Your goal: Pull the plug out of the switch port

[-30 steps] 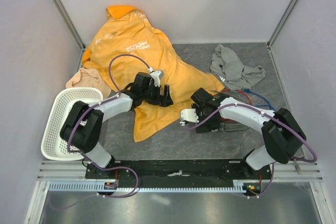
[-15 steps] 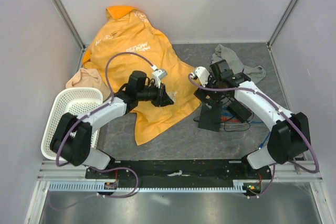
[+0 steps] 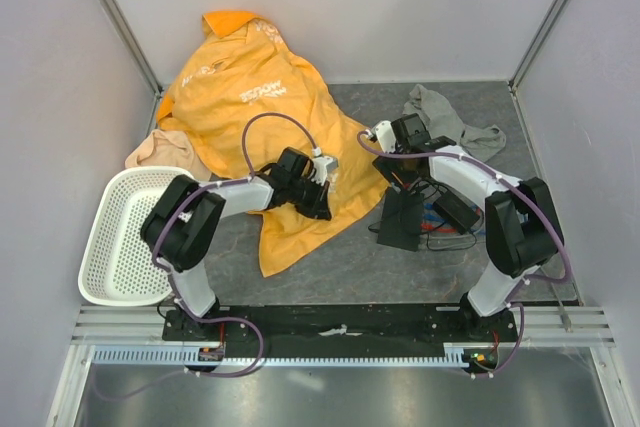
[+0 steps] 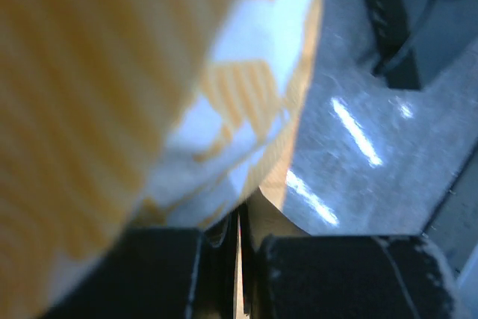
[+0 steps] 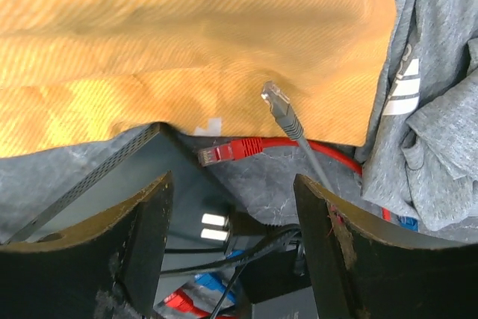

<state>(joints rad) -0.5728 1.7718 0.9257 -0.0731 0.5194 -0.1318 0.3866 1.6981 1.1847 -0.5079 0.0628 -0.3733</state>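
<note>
Right wrist: right gripper [image 5: 230,184] spread wide over the switch [image 5: 104,184], left gripper [image 3: 321,203] closed tight. Plug's small and rigid, easy to spot near the centre; pinch its body, not the floppy red cable [image 5: 258,244].

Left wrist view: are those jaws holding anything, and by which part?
Seemingly the orange shirt, pinched at a fold beside its white print; blur hides details.

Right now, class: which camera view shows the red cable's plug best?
The right wrist view: the red plug lies loose, clear and close, beside the switch. The top view is too small to show it; the left wrist view shows none of it.
</note>
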